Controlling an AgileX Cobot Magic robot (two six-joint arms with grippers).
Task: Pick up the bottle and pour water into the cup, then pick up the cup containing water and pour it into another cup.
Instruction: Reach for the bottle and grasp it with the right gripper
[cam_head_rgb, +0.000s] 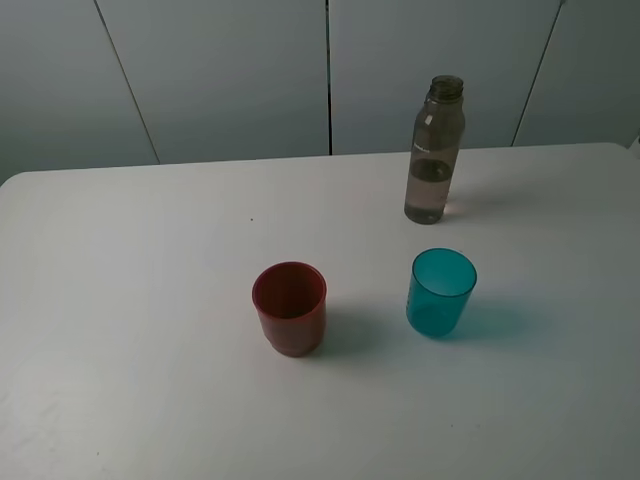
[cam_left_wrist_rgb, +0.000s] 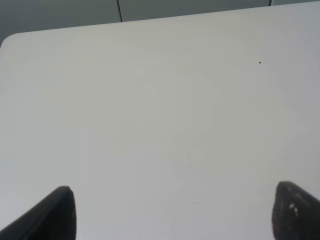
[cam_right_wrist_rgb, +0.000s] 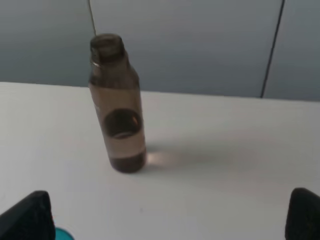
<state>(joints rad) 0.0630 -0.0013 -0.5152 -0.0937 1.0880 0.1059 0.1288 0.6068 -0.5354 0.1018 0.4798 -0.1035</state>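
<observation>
The right end effector (cam_right_wrist_rgb: 170, 194) has its two dark fingers (cam_right_wrist_rgb: 31, 217) spread wide, with nothing between them. The smoky grey-brown bottle (cam_right_wrist_rgb: 117, 115) stands ahead of it on the white tabletop (cam_right_wrist_rgb: 225, 165). It is well apart from the fingertips and is closer to the line of one finger than to the other. The bottle is upright and uncapped, and water fills its lower part to under half its height. Just beside that same finger, close under the end effector, is a teal sliver that is probably the rim of the teal cup (cam_right_wrist_rgb: 64, 234). Too little of it shows to be sure.

The left end effector (cam_left_wrist_rgb: 174, 187) is also spread wide and holds nothing. Only bare tabletop (cam_left_wrist_rgb: 150, 100) lies ahead of it and between its fingers.

In the high view, the bottle (cam_head_rgb: 434, 160) stands near the far edge of the tabletop (cam_head_rgb: 120, 300). The teal cup (cam_head_rgb: 441, 292) is upright on the near side of the bottle, on the right arm's side, and clear of it. The red cup (cam_head_rgb: 289, 307) is upright toward the left arm's side, level with the teal cup, with a clear gap between them. Whether either cup holds water cannot be told.
</observation>
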